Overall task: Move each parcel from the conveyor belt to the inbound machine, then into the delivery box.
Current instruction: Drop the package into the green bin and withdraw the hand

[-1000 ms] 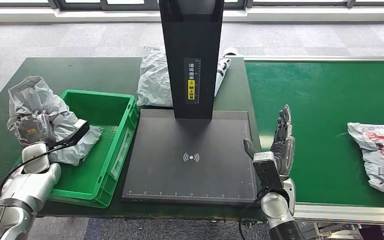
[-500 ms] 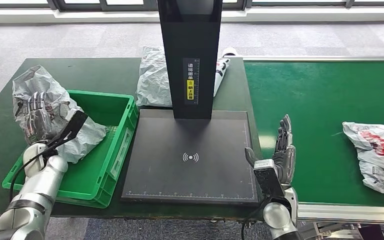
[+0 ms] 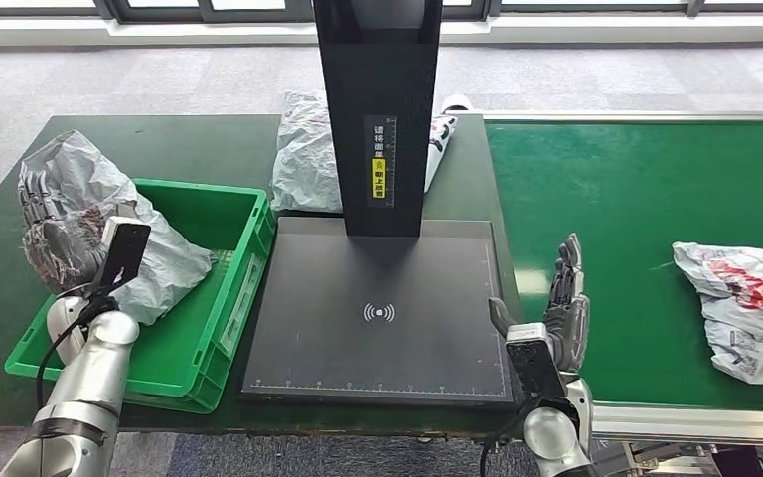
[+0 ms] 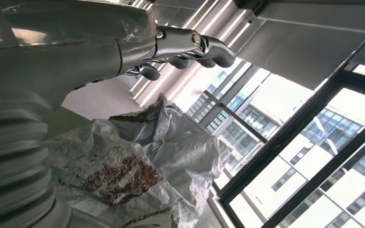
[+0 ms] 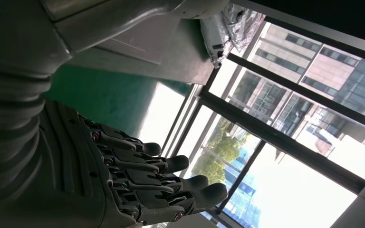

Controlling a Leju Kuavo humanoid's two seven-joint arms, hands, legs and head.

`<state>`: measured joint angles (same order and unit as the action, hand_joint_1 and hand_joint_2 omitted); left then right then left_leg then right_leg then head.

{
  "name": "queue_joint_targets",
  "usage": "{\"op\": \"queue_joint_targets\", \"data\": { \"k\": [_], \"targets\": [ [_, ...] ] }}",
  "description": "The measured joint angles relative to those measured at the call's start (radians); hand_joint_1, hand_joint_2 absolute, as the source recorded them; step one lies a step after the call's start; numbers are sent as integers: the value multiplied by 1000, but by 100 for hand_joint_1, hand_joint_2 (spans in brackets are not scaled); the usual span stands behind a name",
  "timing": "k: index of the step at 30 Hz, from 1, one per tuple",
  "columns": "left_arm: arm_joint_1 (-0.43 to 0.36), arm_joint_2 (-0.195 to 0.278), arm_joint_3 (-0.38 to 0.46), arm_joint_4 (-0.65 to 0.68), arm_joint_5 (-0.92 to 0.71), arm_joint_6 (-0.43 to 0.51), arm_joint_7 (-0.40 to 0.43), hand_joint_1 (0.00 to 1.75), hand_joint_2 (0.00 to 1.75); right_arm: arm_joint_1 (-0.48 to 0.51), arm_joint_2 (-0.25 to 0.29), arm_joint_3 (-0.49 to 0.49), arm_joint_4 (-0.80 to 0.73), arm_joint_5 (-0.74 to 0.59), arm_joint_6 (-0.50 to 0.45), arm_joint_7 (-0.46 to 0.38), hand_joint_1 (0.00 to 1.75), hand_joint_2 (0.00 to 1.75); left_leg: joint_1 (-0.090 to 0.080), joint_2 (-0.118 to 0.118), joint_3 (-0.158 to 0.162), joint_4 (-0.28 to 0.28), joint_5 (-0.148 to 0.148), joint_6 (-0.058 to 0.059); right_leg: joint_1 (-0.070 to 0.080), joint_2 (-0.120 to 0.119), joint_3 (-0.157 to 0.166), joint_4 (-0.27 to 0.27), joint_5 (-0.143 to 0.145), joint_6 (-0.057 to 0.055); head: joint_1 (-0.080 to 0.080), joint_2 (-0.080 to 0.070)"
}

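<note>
My left hand (image 3: 52, 237) is open above a crumpled grey parcel (image 3: 94, 204) that lies over the left rim of the green delivery box (image 3: 221, 298). In the left wrist view the same parcel (image 4: 138, 166) lies below the outstretched fingers (image 4: 190, 47). My right hand (image 3: 566, 310) stands upright with fingers apart and nothing in it, between the black inbound machine plate (image 3: 378, 348) and the green conveyor belt (image 3: 626, 199). The right wrist view shows this hand (image 5: 138, 185) open. A white and red parcel (image 3: 745, 308) lies on the belt at the far right.
The machine's black post (image 3: 378, 99) rises from the back of the plate. Behind it a further grey parcel (image 3: 303, 149) lies on the dark green table (image 3: 189, 149). The belt's metal rail (image 3: 695, 422) runs along its near edge.
My left hand has risen off the grey parcel, which has stayed at the box's left rim. The parcel on the belt has drifted a little left. My right hand sank slightly.
</note>
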<state>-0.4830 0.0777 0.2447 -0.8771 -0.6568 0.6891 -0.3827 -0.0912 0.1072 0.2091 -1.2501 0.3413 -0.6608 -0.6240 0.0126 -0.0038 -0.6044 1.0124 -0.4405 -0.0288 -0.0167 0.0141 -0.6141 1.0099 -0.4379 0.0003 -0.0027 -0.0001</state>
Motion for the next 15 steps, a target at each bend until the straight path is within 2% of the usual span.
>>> {"op": "queue_joint_targets", "data": {
  "k": [3, 6, 8, 11, 14, 15],
  "targets": [
    [18, -28, 35, -47, 43, -2, -86, 0, 175, -3, 0, 0, 3, -9, -5, -8, 0, 175, 0, 0, 0, 0, 0, 0, 0, 0, 0, 0, 0, 0, 0, 0],
    [36, -50, 32, -87, 141, -55, -114, 0, 175, -10, 0, 0, 9, -20, -10, -11, 0, 175, 0, 0, 0, 0, 0, 0, 0, 0, 0, 0, 0, 0, 0, 0],
    [48, -63, -3, -107, 182, -130, -97, 0, 175, -20, -2, 0, 18, -27, -5, -9, 0, 175, 0, -1, 0, 0, 0, 0, -1, -1, 0, 0, 0, 0, 0, 0],
    [63, -82, -99, -123, 221, -278, -72, 0, 175, -47, -5, 0, 42, -38, 21, 1, 0, 175, -1, -2, 0, 0, 0, 1, -1, -3, 1, 0, 0, 0, 0, 0],
    [68, -112, -187, -128, 277, -381, -85, 0, 175, -80, -5, 0, 77, -54, 57, 11, 0, 175, -2, -3, 0, 0, 1, 1, -2, -5, 3, 0, 0, 1, 0, 0],
    [69, -124, -211, -130, 299, -408, -92, 0, 175, -92, -4, 0, 91, -69, 77, 17, 0, 131, -2, -3, 1, 0, 1, 1, -2, -5, 3, 0, 0, 1, 0, 0]
  ]
}}
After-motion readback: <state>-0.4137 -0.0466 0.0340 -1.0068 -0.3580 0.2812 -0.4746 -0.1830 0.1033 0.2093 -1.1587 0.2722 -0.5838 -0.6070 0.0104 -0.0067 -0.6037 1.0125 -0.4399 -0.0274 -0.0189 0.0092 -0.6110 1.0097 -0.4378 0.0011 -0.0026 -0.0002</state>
